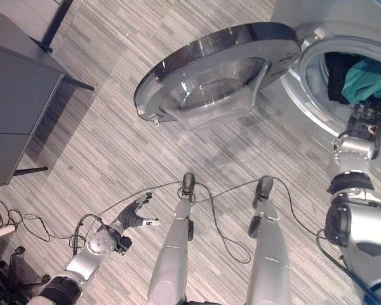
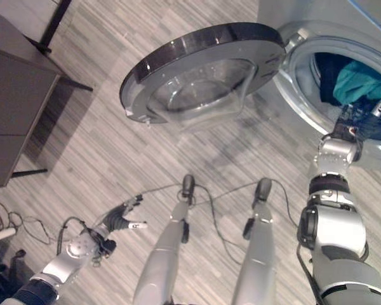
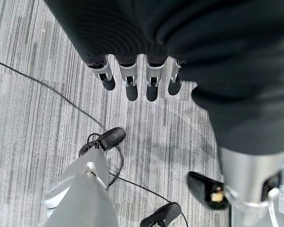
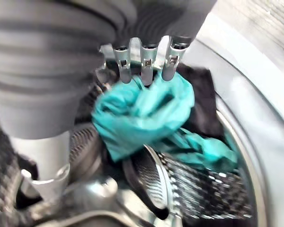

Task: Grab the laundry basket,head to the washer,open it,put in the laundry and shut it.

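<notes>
The washer [image 1: 292, 95] stands at the upper right with its round glass door [image 1: 216, 70] swung wide open over the floor. Inside the drum lie a teal cloth [image 1: 368, 79] and a dark cloth [image 1: 340, 73]. My right hand [image 1: 368, 124] is at the lower rim of the drum opening. In the right wrist view its straight fingers [image 4: 144, 66] touch the teal cloth [image 4: 142, 113], with the thumb held apart and the dark cloth [image 4: 201, 109] behind. My left hand [image 1: 136, 213] hangs low at the left over the floor, open, its fingers [image 3: 130, 80] holding nothing.
A dark cabinet [image 1: 19, 95] on thin black legs stands at the left. Loose cables [image 1: 6, 222] lie by its foot at the lower left. The open door juts out over the striped grey floor [image 1: 114, 159] in front of the washer.
</notes>
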Motion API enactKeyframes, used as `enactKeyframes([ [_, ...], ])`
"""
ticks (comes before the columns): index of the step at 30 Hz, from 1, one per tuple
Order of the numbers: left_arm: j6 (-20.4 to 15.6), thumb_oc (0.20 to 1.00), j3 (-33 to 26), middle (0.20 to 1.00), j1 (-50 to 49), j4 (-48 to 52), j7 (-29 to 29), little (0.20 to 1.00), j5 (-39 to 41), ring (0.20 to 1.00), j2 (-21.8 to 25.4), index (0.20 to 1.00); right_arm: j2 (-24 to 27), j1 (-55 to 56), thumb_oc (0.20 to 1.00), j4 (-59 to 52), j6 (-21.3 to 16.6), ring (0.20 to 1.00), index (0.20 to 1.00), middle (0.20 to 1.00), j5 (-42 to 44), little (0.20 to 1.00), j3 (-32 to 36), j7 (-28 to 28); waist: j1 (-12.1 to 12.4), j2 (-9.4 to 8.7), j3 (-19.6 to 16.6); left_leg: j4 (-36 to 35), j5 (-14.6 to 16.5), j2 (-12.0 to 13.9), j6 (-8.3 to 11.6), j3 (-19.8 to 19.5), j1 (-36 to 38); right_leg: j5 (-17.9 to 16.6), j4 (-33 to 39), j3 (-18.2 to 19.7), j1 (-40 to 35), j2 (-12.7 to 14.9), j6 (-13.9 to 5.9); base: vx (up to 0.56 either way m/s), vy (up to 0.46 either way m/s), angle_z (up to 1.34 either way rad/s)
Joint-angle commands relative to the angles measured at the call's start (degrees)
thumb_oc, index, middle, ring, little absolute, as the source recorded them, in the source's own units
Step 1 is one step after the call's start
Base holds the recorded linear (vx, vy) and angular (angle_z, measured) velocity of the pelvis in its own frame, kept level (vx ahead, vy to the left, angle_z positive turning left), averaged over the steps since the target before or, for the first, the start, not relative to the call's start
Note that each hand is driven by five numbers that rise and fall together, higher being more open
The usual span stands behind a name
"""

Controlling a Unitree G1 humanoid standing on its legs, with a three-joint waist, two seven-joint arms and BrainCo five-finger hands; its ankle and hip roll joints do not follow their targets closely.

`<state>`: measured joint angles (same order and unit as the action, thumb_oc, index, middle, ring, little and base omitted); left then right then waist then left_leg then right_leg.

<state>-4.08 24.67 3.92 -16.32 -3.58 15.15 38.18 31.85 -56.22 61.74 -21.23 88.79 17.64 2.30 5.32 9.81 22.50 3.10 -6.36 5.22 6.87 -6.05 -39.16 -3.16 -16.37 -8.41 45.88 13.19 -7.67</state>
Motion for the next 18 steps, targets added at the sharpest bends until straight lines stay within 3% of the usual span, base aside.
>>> enactKeyframes([
  [1, -0.04, 1.000, 0.65, 1.000, -3.69, 0.84, -0.37, 1.000, -1.03, 1.000, 1.68, 1.000, 3.02, 2.39, 1.000, -1.66, -1.46, 1.000, 1.000, 1.000, 0.11, 1.000, -1.10, -0.54, 0.79, 0.38, -2.08, 1.03, 1.86, 3.34, 3.16, -0.47, -0.66, 3.10, -2.13, 0.63, -0.62, 4.22, -4.42, -0.02, 0.064, -0.05],
  [2, 0.16, 1.000, -0.23, 1.000, -3.55, 0.02, -0.08, 1.000, -2.23, 1.000, 0.35, 1.000, -0.48, 7.18, 1.000, -1.04, 0.27, 1.000, 1.000, 1.000, -2.88, 1.000, -2.19, -0.30, 0.15, -0.29, -2.29, 1.57, 2.07, 3.54, 2.94, -0.14, -0.21, 2.68, -1.80, 0.88, -1.40, 4.11, -4.21, -0.02, 0.066, -0.04],
  [6, 0.17, 1.000, -1.12, 1.000, -4.32, -1.28, -0.25, 1.000, -3.87, 1.000, -0.75, 1.000, -6.50, 16.46, 1.000, -5.06, 3.24, 1.000, 1.000, 1.000, -7.91, 1.000, -4.79, -1.60, -1.05, -2.18, -2.50, 2.92, 3.25, 3.72, 2.58, 0.20, 1.67, 1.95, -0.21, 0.95, -4.34, 3.99, -3.96, -0.01, 0.019, -0.02],
  [12, -0.53, 1.000, -3.61, 1.000, -6.28, -3.40, -1.47, 1.000, -6.30, 1.000, -0.95, 1.000, -8.45, 31.54, 1.000, -12.29, 8.44, 1.000, 1.000, 1.000, -24.26, 1.000, -14.25, -5.75, -3.05, -5.06, -2.37, 4.80, 5.45, 3.93, 1.90, 1.05, 6.96, -0.03, 3.64, 0.90, -11.45, 4.20, -4.03, 0.02, 0.051, -0.08],
  [13, -0.86, 1.000, -5.42, 1.000, -7.85, -4.90, -1.99, 1.000, -7.79, 1.000, -0.92, 1.000, -8.27, 38.33, 1.000, -14.66, 9.65, 1.000, 1.000, 1.000, -30.97, 1.000, -15.95, -6.87, -4.16, -6.48, -2.68, 5.82, 6.90, 3.93, 1.49, 1.55, 10.05, -0.82, 5.75, 0.95, -15.73, 4.42, -4.26, 0.06, 0.085, -0.14],
  [18, -1.05, 1.000, -7.39, 1.000, -9.56, -6.16, -2.73, 1.000, -9.62, 1.000, -0.68, 1.000, -8.47, 43.87, 1.000, -13.90, 10.97, 1.000, 1.000, 1.000, -36.67, 1.000, -16.39, -8.03, -5.00, -7.78, -3.24, 7.25, 8.49, 3.16, 1.25, 1.99, 13.33, -2.06, 8.37, 0.72, -20.65, 5.22, -4.77, 0.06, 0.083, -0.10],
])
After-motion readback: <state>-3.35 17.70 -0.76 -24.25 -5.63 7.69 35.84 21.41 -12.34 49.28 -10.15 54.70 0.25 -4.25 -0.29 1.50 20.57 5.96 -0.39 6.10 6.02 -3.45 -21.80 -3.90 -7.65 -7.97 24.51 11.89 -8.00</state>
